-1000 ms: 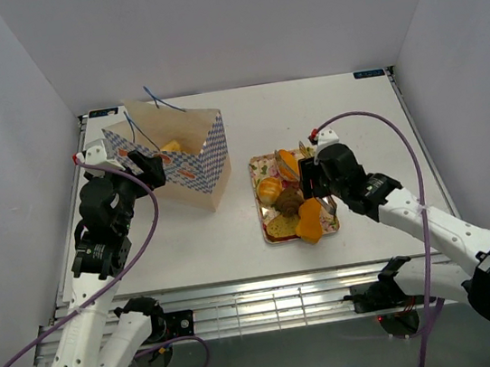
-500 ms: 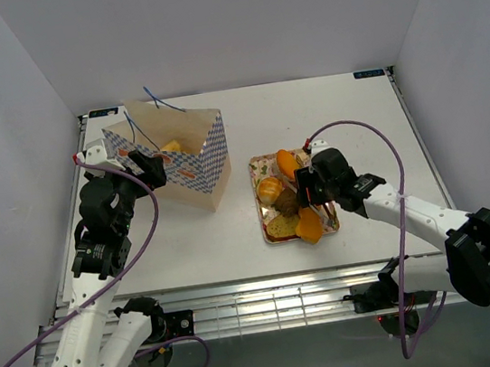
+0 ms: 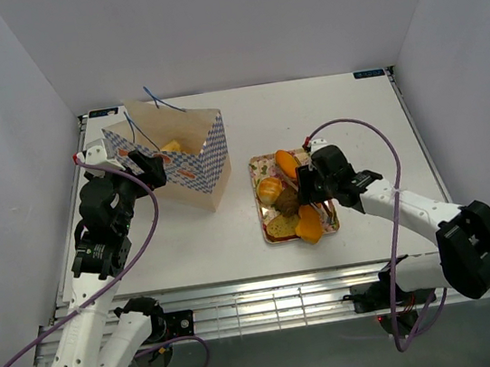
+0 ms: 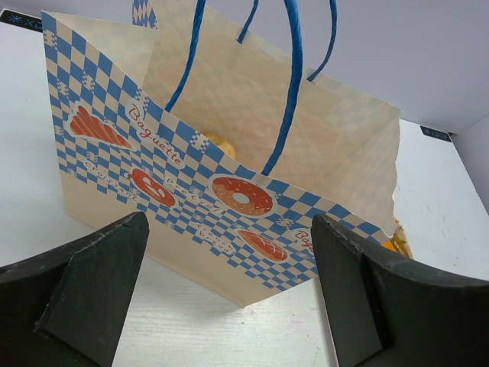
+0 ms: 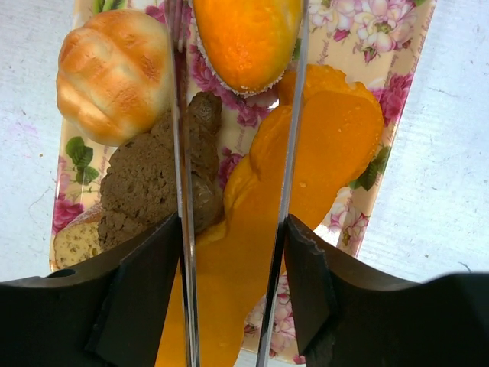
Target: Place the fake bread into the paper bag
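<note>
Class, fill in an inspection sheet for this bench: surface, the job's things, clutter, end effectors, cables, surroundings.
Surface: white table, no spills seen.
Job's things: paper bag stands open at rear left, one golden piece inside; remaining fake bread heaped on floral tray, centre right.
Clutter: nothing seen.
End effectors: left end effector open, facing the bag's checkered side; right end effector astride a pair of tongs over the tray, grip unclear.
Cables: a purple cable loops off each arm.
Surroundings: white walls on three sides; metal rails at near edge.
</note>
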Controlling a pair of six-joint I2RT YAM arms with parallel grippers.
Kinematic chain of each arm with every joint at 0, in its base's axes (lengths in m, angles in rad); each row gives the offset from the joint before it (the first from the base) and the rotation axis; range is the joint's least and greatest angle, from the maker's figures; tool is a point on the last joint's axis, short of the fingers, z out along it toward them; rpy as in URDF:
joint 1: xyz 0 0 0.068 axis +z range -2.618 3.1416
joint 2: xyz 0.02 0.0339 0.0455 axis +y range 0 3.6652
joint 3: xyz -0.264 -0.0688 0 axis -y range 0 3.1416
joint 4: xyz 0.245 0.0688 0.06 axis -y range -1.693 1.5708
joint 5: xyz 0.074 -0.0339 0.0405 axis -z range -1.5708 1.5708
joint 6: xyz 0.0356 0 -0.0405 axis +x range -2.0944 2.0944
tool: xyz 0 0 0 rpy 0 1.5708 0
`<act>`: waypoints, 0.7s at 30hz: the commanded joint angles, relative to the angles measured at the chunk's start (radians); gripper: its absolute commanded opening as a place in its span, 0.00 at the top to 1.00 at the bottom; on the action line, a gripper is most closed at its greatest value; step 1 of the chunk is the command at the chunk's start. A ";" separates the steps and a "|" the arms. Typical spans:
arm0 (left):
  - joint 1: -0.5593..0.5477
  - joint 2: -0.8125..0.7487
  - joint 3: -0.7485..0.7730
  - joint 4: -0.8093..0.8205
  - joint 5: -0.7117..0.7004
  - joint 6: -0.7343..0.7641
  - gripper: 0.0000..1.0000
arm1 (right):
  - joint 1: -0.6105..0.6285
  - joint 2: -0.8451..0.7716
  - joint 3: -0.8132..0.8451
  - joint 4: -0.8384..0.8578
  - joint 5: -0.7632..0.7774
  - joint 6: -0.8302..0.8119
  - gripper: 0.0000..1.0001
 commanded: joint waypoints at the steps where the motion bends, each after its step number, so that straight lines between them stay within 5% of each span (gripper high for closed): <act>1: -0.005 -0.013 -0.009 0.013 0.011 -0.003 0.02 | -0.007 0.016 0.068 0.000 -0.008 -0.007 0.42; 8: -0.005 -0.014 -0.006 0.005 -0.007 0.000 0.02 | -0.007 -0.071 0.126 -0.026 -0.035 -0.006 0.50; 21: -0.006 -0.020 -0.006 0.002 0.008 0.009 0.02 | -0.009 -0.205 0.319 -0.078 -0.127 -0.017 0.51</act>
